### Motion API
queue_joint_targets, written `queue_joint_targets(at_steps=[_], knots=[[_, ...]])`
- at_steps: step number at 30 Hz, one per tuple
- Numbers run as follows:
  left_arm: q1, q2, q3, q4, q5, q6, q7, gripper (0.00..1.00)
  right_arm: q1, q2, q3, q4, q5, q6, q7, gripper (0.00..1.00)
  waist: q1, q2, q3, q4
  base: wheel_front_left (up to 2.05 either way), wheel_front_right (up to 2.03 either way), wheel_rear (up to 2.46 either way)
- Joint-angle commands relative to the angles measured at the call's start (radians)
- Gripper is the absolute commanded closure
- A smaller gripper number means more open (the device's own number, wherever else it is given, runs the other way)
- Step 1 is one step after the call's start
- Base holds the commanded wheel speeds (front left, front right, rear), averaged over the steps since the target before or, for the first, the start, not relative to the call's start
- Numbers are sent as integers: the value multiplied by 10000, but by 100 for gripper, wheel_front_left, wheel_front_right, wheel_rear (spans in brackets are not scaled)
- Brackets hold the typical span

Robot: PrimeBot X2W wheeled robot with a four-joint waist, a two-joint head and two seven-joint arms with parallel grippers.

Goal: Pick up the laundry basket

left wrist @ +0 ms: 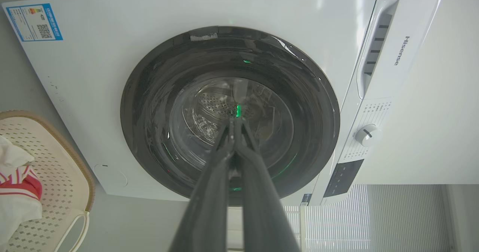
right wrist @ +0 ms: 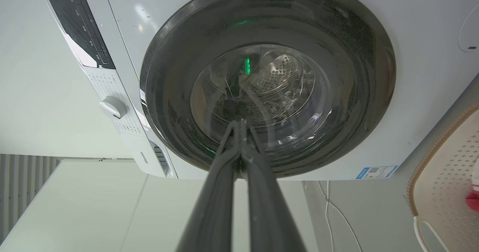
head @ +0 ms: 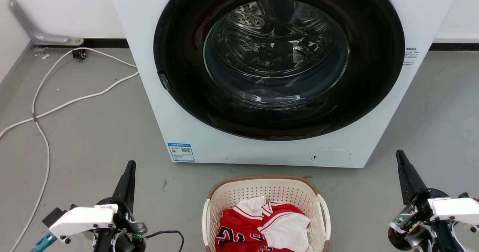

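The laundry basket [head: 262, 192] sits on the grey floor at the bottom centre of the head view, just in front of the washer. It is cream-white and perforated, with a brown rim and white side handles, and holds red and white clothing [head: 262, 226]. My left gripper [head: 130, 166] is shut and stands well to the basket's left, fingers pointing at the washer. My right gripper [head: 399, 154] is shut too, well to the basket's right. The basket [left wrist: 56, 173] shows at the left edge of the left wrist view, and the basket [right wrist: 449, 177] at the right edge of the right wrist view.
A white front-loading washer [head: 179, 106] with a dark round door [head: 278, 57] fills the space behind the basket. White cables [head: 41, 110] trail over the floor at the left. Bare grey floor lies on both sides of the basket.
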Motion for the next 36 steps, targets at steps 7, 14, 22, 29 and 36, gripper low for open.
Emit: queue_joint_targets(at_steps=[7, 14, 22, 29, 36], knots=[[-95, -11, 28, 11, 35, -20, 41, 100, -107, 7, -5, 5, 24, -3, 25, 100, 0, 0, 0, 0, 0, 0, 0], [-96, -20, 43, 12, 53, -20, 54, 100, -107, 7, -7, 5, 24, -3, 25, 100, 0, 0, 0, 0, 0, 0, 0], [-98, -29, 58, 13, 65, -20, 71, 100, -108, 7, -6, 5, 23, -3, 25, 100, 0, 0, 0, 0, 0, 0, 0], [-99, -36, 69, 12, 79, -20, 83, 100, -108, 8, -7, 5, 23, -3, 25, 100, 0, 0, 0, 0, 0, 0, 0], [-100, -45, 79, 13, 91, -20, 76, 100, -108, 8, -6, 5, 23, -3, 25, 100, 0, 0, 0, 0, 0, 0, 0]])
